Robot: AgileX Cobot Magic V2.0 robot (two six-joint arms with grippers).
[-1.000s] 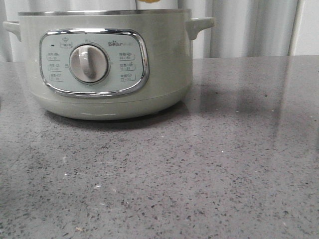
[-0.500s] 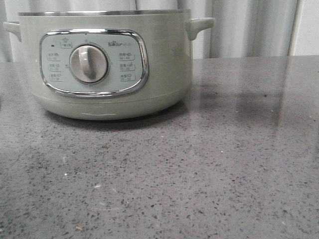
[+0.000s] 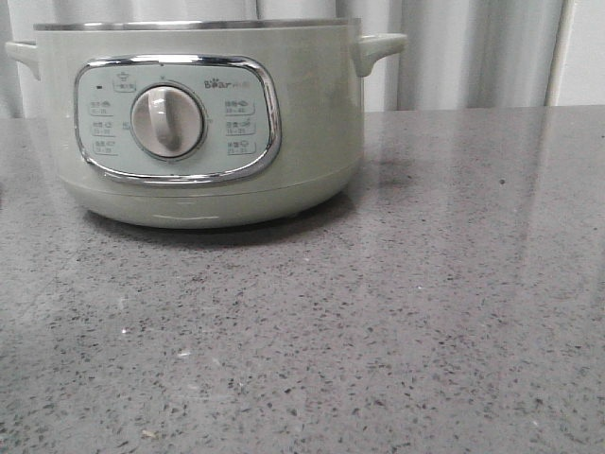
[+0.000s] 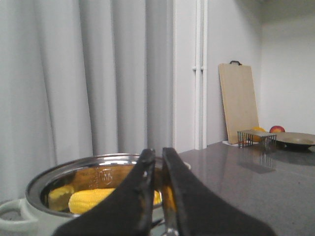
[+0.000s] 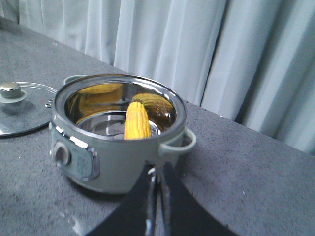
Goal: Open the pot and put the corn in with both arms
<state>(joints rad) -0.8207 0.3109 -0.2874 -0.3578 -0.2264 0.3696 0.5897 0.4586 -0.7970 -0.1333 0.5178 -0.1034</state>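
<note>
Item: bright yellow corn cob [image 5: 137, 121] lay inside my pale sage-green round pot [image 5: 118, 157], leaning on its wall; right pincer [image 5: 156, 196] (nearly closed, empty) was on the handle side.

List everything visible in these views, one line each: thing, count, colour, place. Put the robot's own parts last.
pot: one, pale sage green with steel rim, on the counter, open.
corn: one, bright yellow, leaning inside the pot; yellow patches on the steel wall look like its reflections.
glass lid: one, clear with a grey-green knob, flat on the counter beside the pot.
counter: one, speckled grey, under everything.
curtain: pale grey, behind the counter.
cutting board: one, light wood, upright against the far wall.
wire rack: one, metal, far on the counter; something orange is behind it.
dish: one, dull metal, beside the rack; a red fruit is behind it.
left gripper: black, fingers nearly together, empty, above the pot rim.
right gripper: black, fingers together, empty, outside the pot.
</note>
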